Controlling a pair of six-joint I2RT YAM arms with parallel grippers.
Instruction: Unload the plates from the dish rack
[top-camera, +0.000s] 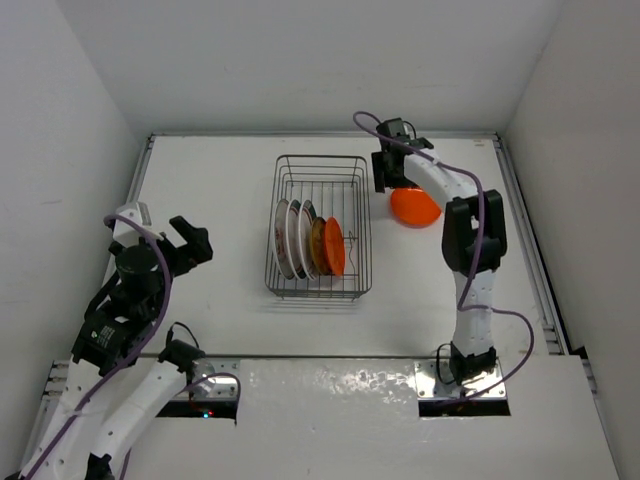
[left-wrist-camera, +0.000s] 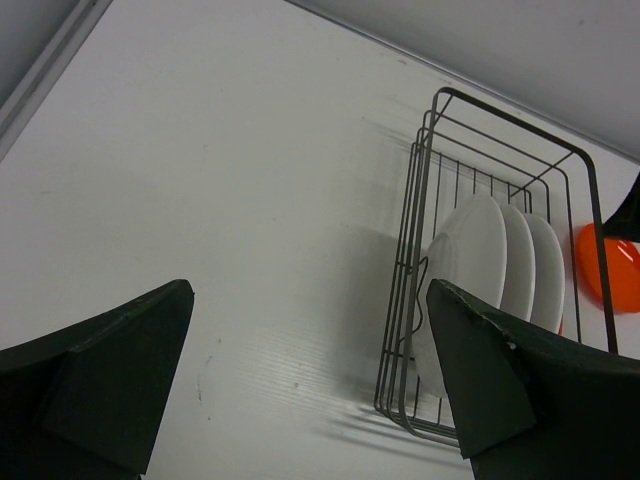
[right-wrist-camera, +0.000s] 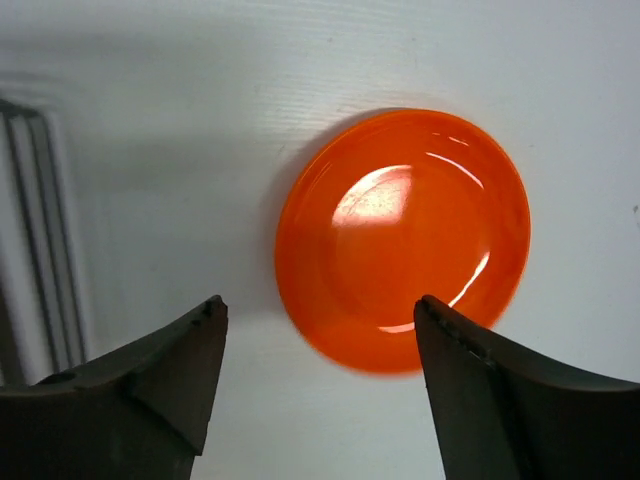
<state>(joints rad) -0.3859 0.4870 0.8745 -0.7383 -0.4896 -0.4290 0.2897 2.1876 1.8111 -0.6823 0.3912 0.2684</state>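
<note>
The grey wire dish rack (top-camera: 320, 170) stands mid-table and holds several plates on edge: white ones (top-camera: 290, 240), an amber-brown one (top-camera: 317, 245) and an orange one (top-camera: 334, 246). Another orange plate (top-camera: 414, 207) lies flat on the table right of the rack; it fills the right wrist view (right-wrist-camera: 405, 235). My right gripper (top-camera: 384, 172) is open and empty above that plate's far left edge. My left gripper (top-camera: 190, 243) is open and empty, well left of the rack. The left wrist view shows the rack (left-wrist-camera: 420, 210) with white plates (left-wrist-camera: 470, 250).
White walls enclose the table on three sides. A raised rail (top-camera: 520, 230) runs along the right edge. The right arm's purple cable (top-camera: 480, 215) loops beside the flat orange plate.
</note>
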